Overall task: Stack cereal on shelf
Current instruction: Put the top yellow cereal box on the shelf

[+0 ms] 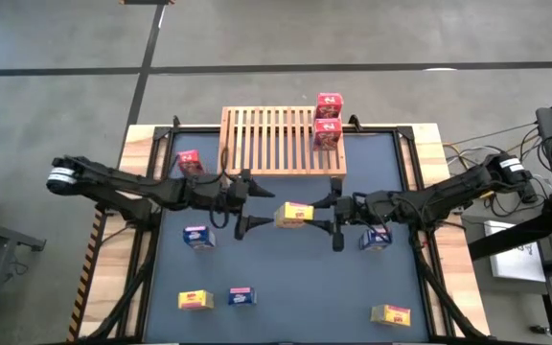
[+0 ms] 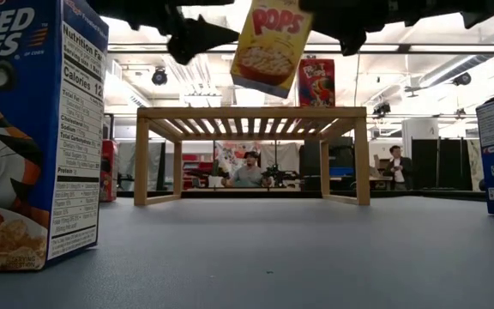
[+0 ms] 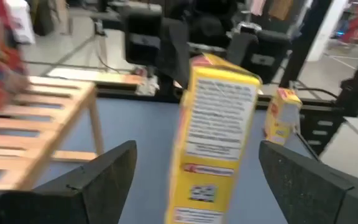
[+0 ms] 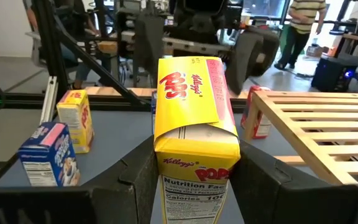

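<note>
yellow corn pops box (image 1: 296,215) hangs above the middle of the dark counter (image 1: 286,278), clamped between the fingers of the right tool (image 1: 335,217); the right wrist view shows both dark fingers pressed against the box's sides, and the low view shows it tilted in the air in front of the wooden shelf (image 1: 281,140). the left tool (image 1: 237,205) faces the same box from the other side with its fingers spread apart, and the left wrist view shows clear gaps between them and the box.

two red cereal boxes (image 1: 329,120) stand on the right end of the slatted shelf top, one directly behind the other. a third red box (image 1: 190,163) stands on the counter just left of the shelf. a blue box (image 1: 197,237) sits under the left arm, another blue box (image 1: 376,238) under the right arm, and a third blue box (image 1: 241,296) stands near the front edge beside a yellow box (image 1: 195,300). another yellow box (image 1: 391,313) lies at the front right.

in the low view a frosted flakes box (image 2: 33,137) fills the left foreground, and two people (image 2: 250,171) show in the room beyond the shelf.
</note>
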